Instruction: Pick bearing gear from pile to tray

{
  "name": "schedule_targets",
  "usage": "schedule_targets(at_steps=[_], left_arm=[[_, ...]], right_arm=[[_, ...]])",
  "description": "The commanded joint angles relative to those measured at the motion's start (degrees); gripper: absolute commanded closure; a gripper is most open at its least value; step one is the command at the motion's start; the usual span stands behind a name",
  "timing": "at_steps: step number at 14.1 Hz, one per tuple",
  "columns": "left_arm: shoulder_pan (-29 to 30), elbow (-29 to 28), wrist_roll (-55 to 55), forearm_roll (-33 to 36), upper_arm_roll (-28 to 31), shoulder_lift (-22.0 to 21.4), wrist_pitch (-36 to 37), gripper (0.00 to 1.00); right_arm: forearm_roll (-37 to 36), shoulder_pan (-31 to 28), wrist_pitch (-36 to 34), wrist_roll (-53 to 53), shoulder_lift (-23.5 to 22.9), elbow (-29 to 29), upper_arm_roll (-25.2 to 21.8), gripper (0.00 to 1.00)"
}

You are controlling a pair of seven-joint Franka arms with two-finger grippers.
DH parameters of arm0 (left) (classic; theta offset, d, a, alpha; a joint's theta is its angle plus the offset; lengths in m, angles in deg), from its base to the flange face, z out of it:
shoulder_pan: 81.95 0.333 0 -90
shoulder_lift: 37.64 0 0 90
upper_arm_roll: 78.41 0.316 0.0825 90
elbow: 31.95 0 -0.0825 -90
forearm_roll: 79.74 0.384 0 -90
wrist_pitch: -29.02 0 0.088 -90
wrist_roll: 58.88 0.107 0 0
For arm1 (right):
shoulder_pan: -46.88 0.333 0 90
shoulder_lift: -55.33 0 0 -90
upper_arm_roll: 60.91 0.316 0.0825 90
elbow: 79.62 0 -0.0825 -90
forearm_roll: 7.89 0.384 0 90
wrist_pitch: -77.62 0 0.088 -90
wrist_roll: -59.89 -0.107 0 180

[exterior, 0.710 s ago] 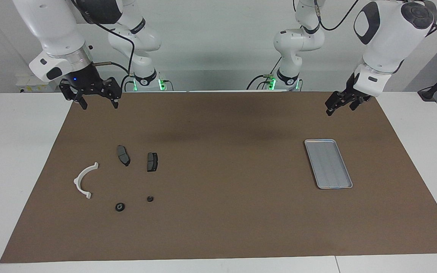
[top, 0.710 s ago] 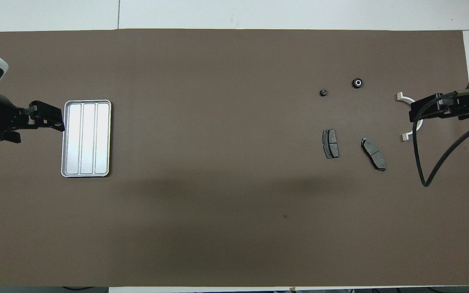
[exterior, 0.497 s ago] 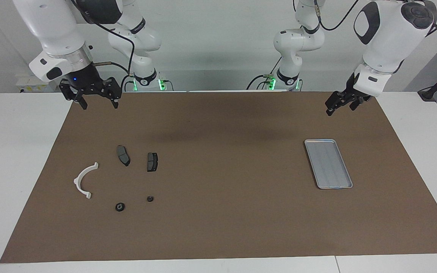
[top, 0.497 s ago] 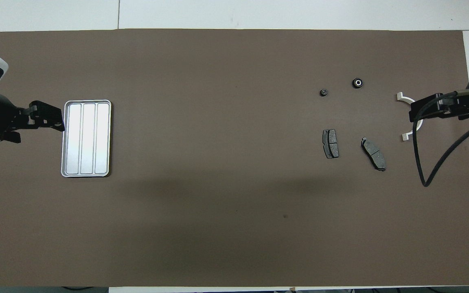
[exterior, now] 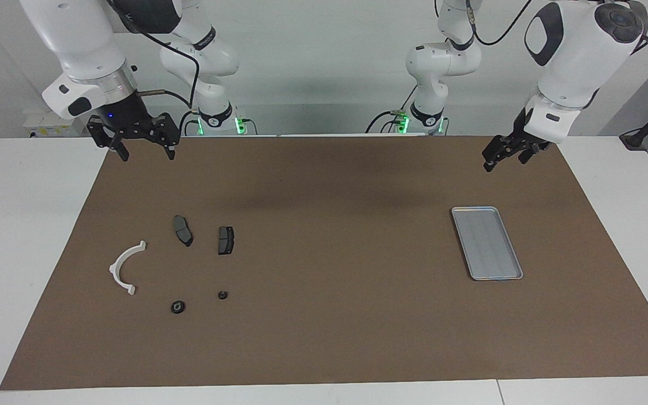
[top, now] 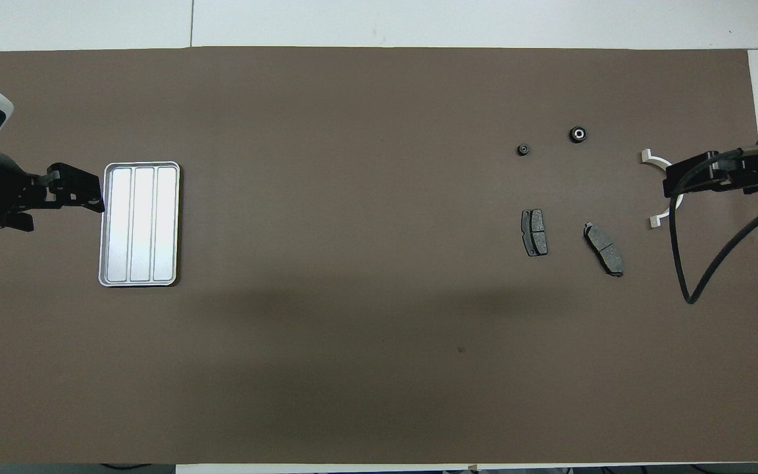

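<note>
The pile lies on the brown mat toward the right arm's end. It holds a white curved bracket (exterior: 115, 269) (top: 653, 222), two dark brake-pad plates (exterior: 183, 230) (exterior: 225, 240), and two small black round pieces. The bigger round piece (exterior: 178, 307) (top: 578, 134) has a pale centre; the smaller one (exterior: 222, 295) (top: 522, 150) sits beside it. I cannot tell which is the bearing gear. The silver ribbed tray (exterior: 487, 243) (top: 140, 224) lies empty toward the left arm's end. My right gripper (exterior: 147, 155) (top: 668, 186) hangs open and empty, high over the mat's edge. My left gripper (exterior: 495, 162) (top: 95, 196) waits open and empty, raised beside the tray.
The brown mat (exterior: 324, 326) covers most of the white table (exterior: 20, 236). A black cable (top: 682, 263) loops down from the right wrist. Nothing lies on the mat between the pile and the tray.
The right wrist has shifted very slightly. The parts, the tray and the left arm have not moved.
</note>
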Motion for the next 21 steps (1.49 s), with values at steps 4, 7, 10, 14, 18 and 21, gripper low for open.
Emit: schedule_targets(at_steps=[4,7,10,14,18,21], left_arm=[[0.11,-0.06,0.28,-0.76,0.01,-0.63,0.87,0.00],[0.11,-0.06,0.28,-0.76,0.01,-0.63,0.96,0.00],[0.11,-0.06,0.28,-0.76,0.01,-0.63,0.87,0.00],[0.03,-0.06,0.28,-0.76,0.01,-0.63,0.87,0.00],[0.11,-0.06,0.28,-0.67,0.01,-0.63,0.87,0.00],[0.11,-0.06,0.28,-0.76,0.01,-0.63,0.87,0.00]], right_arm=[[1.09,-0.37,1.03,-1.21,1.19,-1.40,0.10,0.00],[1.00,-0.45,0.85,0.01,1.71,-1.58,0.10,0.00],[1.00,-0.63,0.94,1.43,1.89,-1.93,0.10,0.00],[0.56,0.33,1.29,1.34,1.98,-3.24,0.18,0.00],[0.21,1.47,13.12,0.03,1.37,-11.23,0.36,0.00],[-1.72,2.97,19.21,-3.93,-3.54,-12.66,0.45,0.00]])
